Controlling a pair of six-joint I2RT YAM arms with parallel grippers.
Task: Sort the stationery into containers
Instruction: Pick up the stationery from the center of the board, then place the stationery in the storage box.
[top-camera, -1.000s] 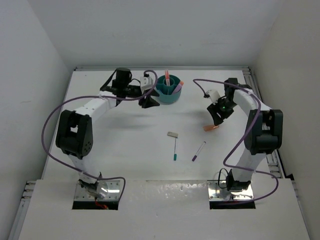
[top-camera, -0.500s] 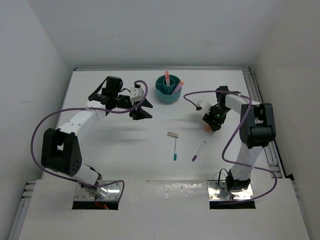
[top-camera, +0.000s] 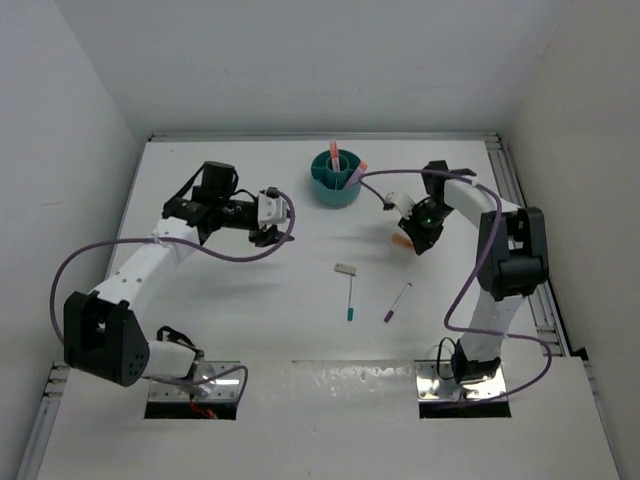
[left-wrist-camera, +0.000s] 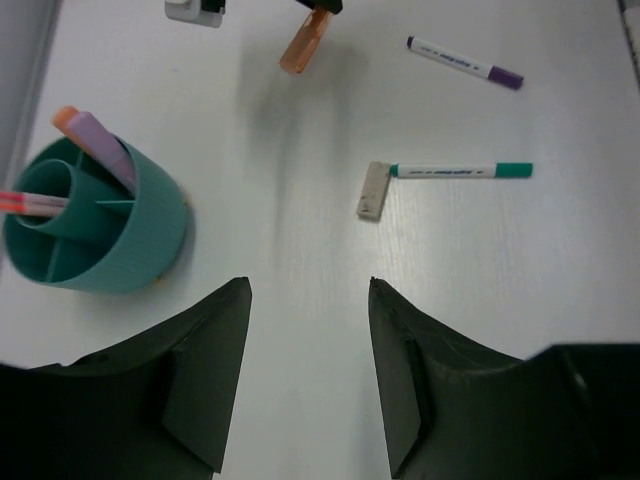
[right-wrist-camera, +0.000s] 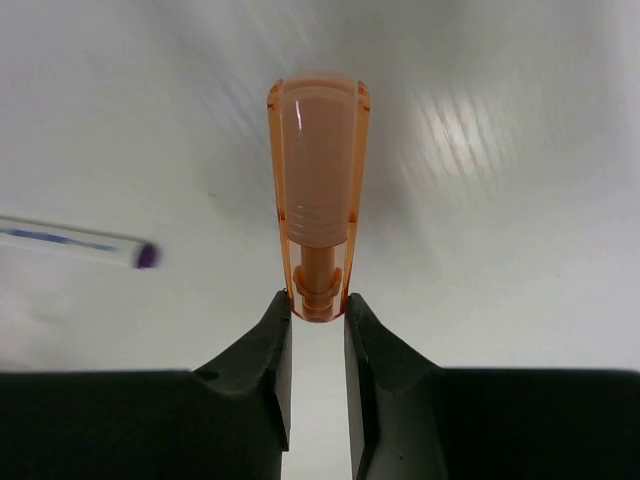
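Note:
The round teal cup (top-camera: 337, 181) stands at the back centre with a red pen and lilac and orange cylinders in its compartments; it also shows in the left wrist view (left-wrist-camera: 95, 225). My right gripper (top-camera: 409, 235) is shut on a short orange cylinder (right-wrist-camera: 318, 200) and holds it above the table, right of the cup. My left gripper (top-camera: 268, 225) is open and empty, left of the cup. A grey-beige block (top-camera: 345, 269), a teal-ended white pen (top-camera: 351, 299) and a purple-ended white pen (top-camera: 397, 302) lie on the table in the middle.
White walls enclose the table on the left, back and right. Purple cables loop from both arms over the table. The arm bases (top-camera: 195, 378) sit at the near edge.
My right gripper has carried the orange cylinder up and left toward the cup. My left gripper has drawn back from the cup, leftward and nearer.

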